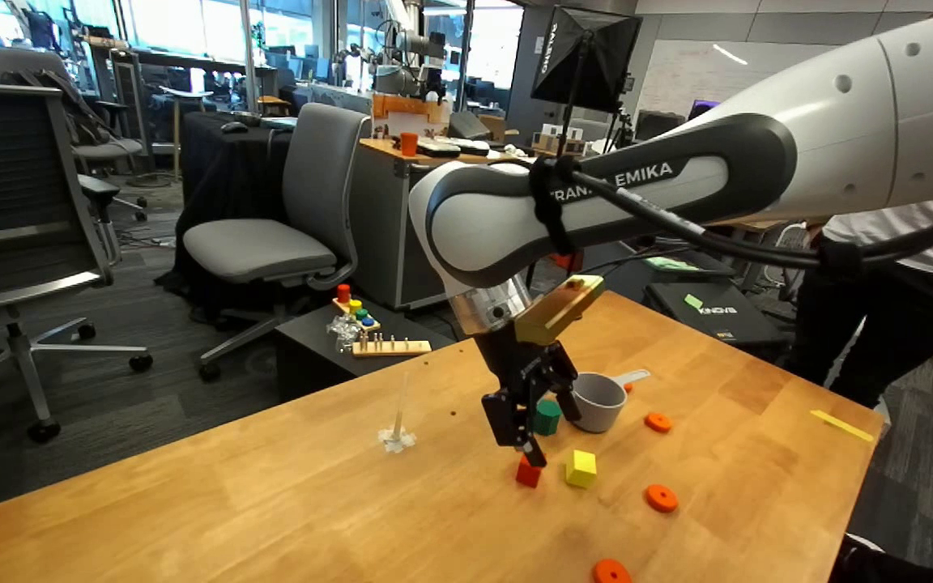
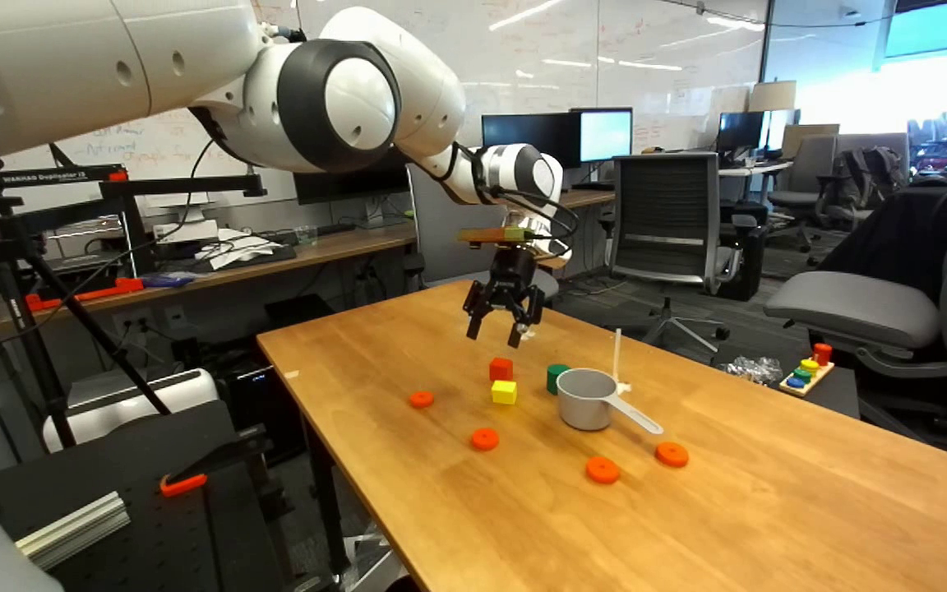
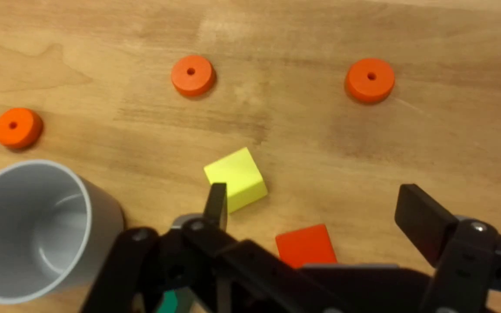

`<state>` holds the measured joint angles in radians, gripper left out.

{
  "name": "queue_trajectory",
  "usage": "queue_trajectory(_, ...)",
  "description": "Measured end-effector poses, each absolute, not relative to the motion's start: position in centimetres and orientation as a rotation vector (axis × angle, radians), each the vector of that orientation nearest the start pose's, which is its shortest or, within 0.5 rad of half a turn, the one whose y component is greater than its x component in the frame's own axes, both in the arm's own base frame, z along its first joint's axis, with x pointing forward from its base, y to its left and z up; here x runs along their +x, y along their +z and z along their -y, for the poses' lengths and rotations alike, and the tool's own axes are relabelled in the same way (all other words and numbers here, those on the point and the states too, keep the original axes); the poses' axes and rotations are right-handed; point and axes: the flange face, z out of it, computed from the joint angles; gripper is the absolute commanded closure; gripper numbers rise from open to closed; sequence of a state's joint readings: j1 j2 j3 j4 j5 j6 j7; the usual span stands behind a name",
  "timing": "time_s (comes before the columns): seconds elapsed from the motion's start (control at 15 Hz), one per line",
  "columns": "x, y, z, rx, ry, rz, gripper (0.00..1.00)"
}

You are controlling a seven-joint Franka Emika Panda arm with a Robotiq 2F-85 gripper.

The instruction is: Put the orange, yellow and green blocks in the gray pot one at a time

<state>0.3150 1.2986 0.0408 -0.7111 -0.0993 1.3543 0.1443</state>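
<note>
Now the black tool (image 2: 494, 330) gapes wide, empty. Red-orange cube (image 2: 501, 369), yellow cube (image 2: 504, 392), green block (image 2: 554, 380) sit outside the gray handled pot (image 2: 583, 411)!

Orange discs (image 2: 485, 439): four, flat on the wooden counter (image 2: 753, 510), apart from one another; three show centre holes in the wrist view.
Thin stick (image 2: 616, 353): upright on the counter, whitish patch (image 1: 396, 440) at its foot.
Yellow strip (image 1: 841, 426): flat, near the counter's edge.
Low black platform (image 1: 304, 364): holds a stacking toy (image 1: 355, 308) in red, yellow, green and blue, crumpled clear wrap (image 1: 344, 332) and a peg board (image 1: 391, 347).
Gray office chair (image 1: 260, 247): on the floor, near the platform.
Softbox (image 1: 585, 57): black, raised.
Black case (image 1: 717, 324): lettered KINOVA, green note (image 1: 693, 301) on it.
Whiteboard (image 2: 687, 74): marked with handwriting.
Monitor (image 2: 606, 136): bright screen, in front of the whiteboard.
</note>
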Motion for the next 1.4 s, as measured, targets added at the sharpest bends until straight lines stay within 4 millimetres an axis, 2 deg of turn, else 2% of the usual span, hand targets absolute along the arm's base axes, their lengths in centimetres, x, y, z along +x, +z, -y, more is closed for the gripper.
queue_trajectory(0.2, 68.9, 11.7, -23.3, -3.215, 0.896, 0.269, 0.0)
queue_trajectory(0.73, 68.8, 11.2, -23.0, -3.215, 0.909, 0.259, 0.0)
queue_trajectory(1.07, 69.1, 10.2, -22.2, -3.239, 0.884, 0.218, 0.0)
queue_trajectory(1.4, 68.9, 8.8, -22.4, -3.24, 0.882, 0.225, 0.0)
